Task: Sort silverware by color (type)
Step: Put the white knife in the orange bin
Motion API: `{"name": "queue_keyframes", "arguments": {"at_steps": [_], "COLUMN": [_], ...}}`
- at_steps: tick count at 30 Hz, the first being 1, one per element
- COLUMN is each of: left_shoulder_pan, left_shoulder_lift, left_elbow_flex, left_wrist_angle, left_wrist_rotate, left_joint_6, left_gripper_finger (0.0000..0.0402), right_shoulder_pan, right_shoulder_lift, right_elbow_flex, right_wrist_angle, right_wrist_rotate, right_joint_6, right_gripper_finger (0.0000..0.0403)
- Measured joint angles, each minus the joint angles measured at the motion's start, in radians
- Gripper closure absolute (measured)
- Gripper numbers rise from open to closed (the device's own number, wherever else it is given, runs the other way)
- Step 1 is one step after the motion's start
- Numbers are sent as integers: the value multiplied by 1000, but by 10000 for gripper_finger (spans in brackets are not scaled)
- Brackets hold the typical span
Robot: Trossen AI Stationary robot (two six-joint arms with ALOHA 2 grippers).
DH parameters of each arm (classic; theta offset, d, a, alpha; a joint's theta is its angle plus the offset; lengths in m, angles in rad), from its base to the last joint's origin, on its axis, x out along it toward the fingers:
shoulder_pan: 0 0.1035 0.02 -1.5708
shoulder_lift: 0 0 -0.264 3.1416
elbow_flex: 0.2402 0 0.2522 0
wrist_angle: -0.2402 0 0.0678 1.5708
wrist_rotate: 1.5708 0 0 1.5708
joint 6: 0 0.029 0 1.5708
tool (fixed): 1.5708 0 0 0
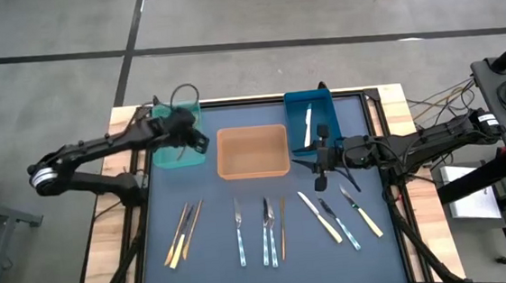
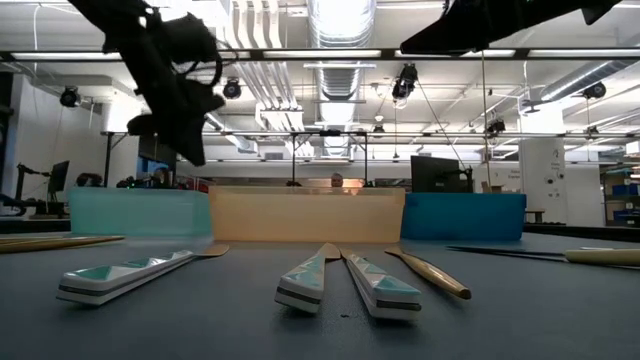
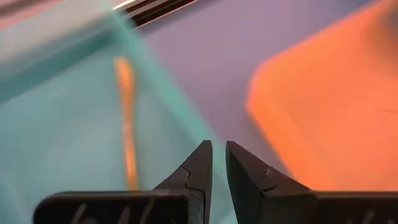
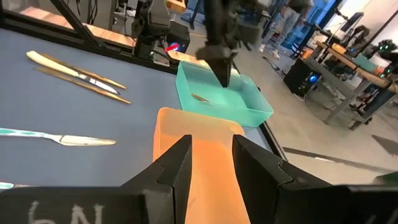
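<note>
A: High view, upper left of the frame: left tool (image 1: 183, 132) hangs over the teal bin (image 1: 166, 157). Left wrist view shows its fingers (image 3: 200, 165) a narrow slit apart with nothing between them, and a gold piece (image 3: 127, 112) lying on the teal floor beneath, apart from the tips.

B: So the drop of one gold item looks done. My reading: release step of the gold sort, tool just cracked open, empty.

A: Agreed, as a judgement. Right tool (image 1: 324, 165) sits right of centre, just below the blue bin (image 1: 323, 104), which already carries a silver knife (image 1: 308, 124). Right wrist view: its fingers (image 4: 179, 163) stand parted about a quarter, gripping nothing, hovering above the orange bin (image 4: 171, 124).

B: Orange bin contents?

A: None visible in the high view.

B: Remaining silverware?

A: On the desk (image 1: 423, 237) in the lower half of the frame: gold pieces (image 1: 184, 232) lower left, patterned-handle pieces (image 1: 268, 235) centre with one gold utensil (image 1: 283, 228) beside them, cream-handled knives (image 1: 319, 217) lower right.

B: Next move, likely: left arm lifts clear of the teal wall, opens wider, and goes down to the gold group. Slim flat handles will need a low, square pinch.
</note>
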Motion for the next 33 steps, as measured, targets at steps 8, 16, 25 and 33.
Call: {"name": "queue_keyframes", "arguments": {"at_steps": [8,16,25,33], "left_shoulder_pan": [-297,-510,-662,-712], "left_shoulder_lift": [-32,-16,-15,-15], "left_elbow_flex": [0,0,0,0], "left_wrist_angle": [3,19,135,175], "left_wrist_rotate": [-146,-244,-244,-245], "left_joint_6": [-80,-74,124,210], "left_gripper_finger": [372,372,372,372], "right_shoulder_pan": [0,0,7,36], "right_shoulder_lift": [0,2,108,291], "right_elbow_flex": [2,14,52,214], "right_wrist_angle": [-1,0,6,-119], "right_wrist_rotate": [-1,0,-1,-5], "right_joint_6": [123,388,606,713], "right_gripper_finger": [296,296,296,296]}}
